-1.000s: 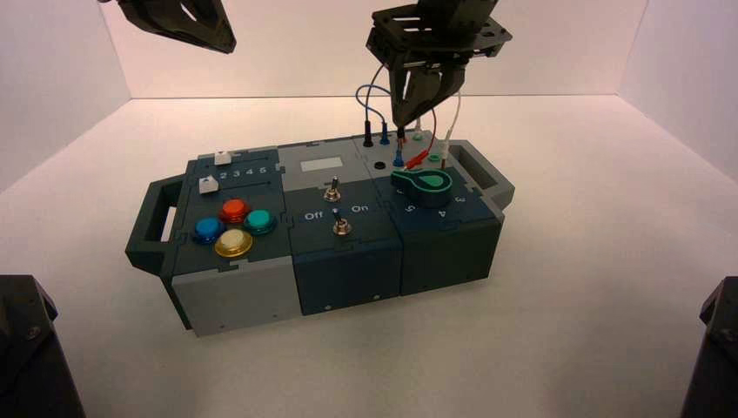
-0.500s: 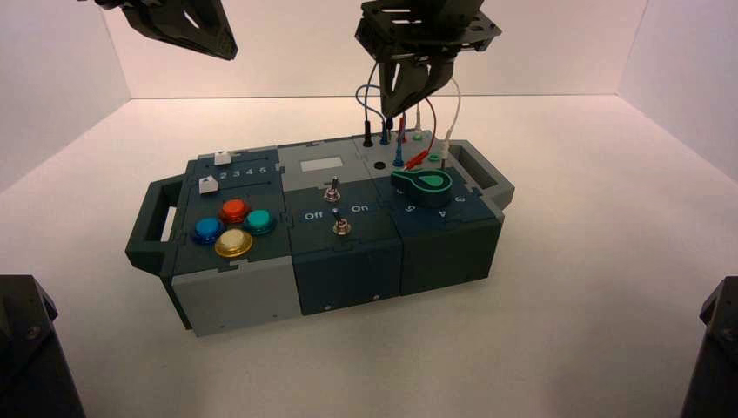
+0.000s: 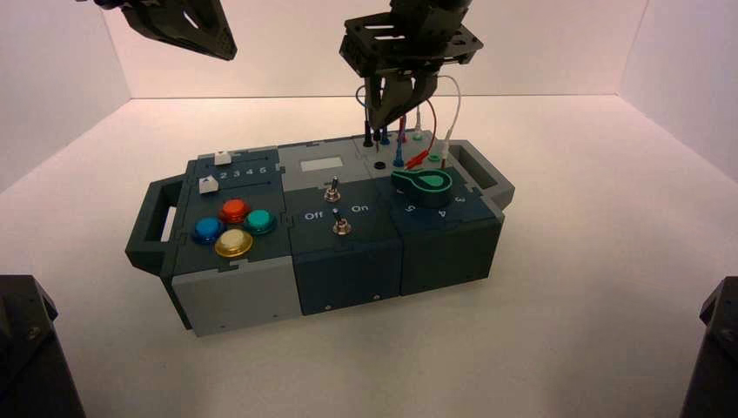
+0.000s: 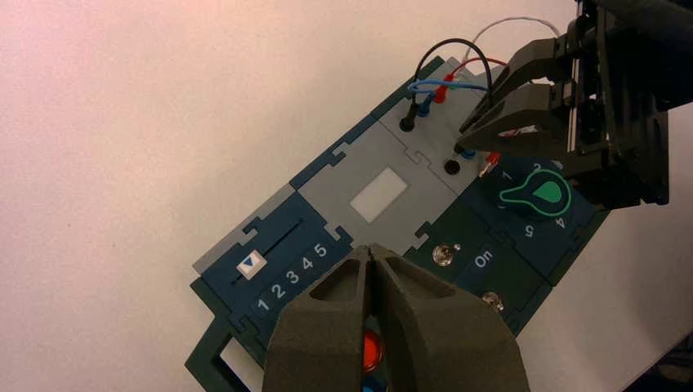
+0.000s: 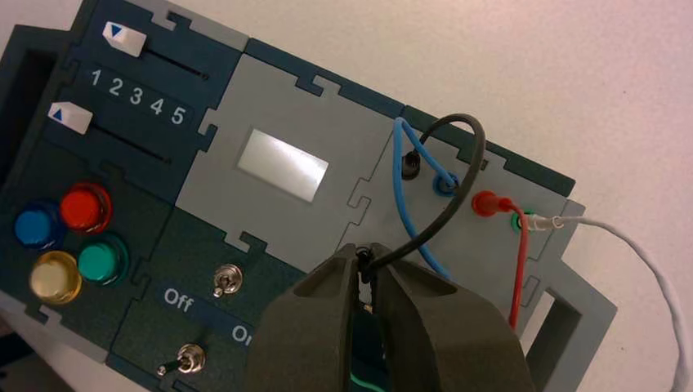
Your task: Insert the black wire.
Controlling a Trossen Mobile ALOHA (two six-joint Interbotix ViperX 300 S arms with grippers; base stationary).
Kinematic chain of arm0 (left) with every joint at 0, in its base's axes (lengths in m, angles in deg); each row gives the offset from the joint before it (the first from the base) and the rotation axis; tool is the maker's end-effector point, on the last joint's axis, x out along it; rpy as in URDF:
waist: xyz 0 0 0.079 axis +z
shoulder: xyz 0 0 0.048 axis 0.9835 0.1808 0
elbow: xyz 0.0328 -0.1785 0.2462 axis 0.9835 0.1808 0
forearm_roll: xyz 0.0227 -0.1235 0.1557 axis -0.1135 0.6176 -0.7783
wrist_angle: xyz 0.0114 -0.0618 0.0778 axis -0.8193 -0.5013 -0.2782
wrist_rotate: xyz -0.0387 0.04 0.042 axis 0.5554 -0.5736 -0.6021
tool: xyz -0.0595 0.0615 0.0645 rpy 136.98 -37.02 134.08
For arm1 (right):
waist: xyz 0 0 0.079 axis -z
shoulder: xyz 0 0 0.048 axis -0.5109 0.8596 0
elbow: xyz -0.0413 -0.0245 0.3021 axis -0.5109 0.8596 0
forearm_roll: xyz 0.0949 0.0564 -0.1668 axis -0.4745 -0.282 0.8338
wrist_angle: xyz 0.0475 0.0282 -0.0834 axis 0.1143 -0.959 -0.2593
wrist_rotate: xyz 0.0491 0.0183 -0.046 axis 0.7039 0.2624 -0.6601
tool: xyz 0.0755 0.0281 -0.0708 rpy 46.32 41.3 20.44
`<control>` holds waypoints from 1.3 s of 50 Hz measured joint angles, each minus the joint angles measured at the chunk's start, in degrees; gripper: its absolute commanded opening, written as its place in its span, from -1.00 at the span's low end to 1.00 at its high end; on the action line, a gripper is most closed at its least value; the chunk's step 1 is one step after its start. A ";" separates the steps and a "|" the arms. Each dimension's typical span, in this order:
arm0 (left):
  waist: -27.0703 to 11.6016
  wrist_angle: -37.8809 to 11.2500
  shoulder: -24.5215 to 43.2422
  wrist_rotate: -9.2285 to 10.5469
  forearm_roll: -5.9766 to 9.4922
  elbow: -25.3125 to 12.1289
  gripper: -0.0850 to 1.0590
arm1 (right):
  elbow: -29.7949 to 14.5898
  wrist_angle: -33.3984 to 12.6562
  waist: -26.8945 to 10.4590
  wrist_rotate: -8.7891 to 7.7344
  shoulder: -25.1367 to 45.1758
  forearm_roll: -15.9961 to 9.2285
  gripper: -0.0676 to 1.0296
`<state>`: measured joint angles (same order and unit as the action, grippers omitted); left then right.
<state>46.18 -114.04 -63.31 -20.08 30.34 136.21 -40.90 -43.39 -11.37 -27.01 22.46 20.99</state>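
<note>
The black wire (image 5: 467, 135) arches from a socket at the back of the box's grey panel (image 5: 343, 122) to my right gripper (image 5: 365, 255), which is shut on its free black plug. In the high view the right gripper (image 3: 380, 117) hangs above the back row of sockets, close over the empty black socket (image 3: 379, 165). The left wrist view shows the same wire (image 4: 445, 42), the right gripper (image 4: 480, 131) and the empty socket (image 4: 450, 167). My left gripper (image 4: 372, 249) is shut and empty, held high over the box's left end (image 3: 213, 35).
A blue wire (image 5: 400, 175), a red wire (image 5: 519, 269) and a white wire (image 5: 646, 261) crowd the same sockets. A green knob (image 3: 422, 181) sits just in front of them. Two toggle switches (image 3: 332, 187) and coloured buttons (image 3: 233, 228) lie further left.
My right gripper has moved left along the back sockets with the black plug in it, and now hangs above the empty black socket. The left arm has not moved.
</note>
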 measured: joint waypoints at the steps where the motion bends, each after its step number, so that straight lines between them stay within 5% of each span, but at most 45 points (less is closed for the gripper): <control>1: 0.00 0.00 0.00 0.00 0.00 0.00 -0.91 | 0.00 0.00 0.00 0.00 0.09 0.00 -0.91; 65: 0.09 0.00 0.00 -0.09 -0.26 0.00 -0.91 | -0.35 0.97 -0.09 -0.09 2.64 0.00 -0.91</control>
<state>46.27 -114.04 -63.31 -20.17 30.08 136.21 -41.25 -42.42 -11.46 -27.09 25.09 20.99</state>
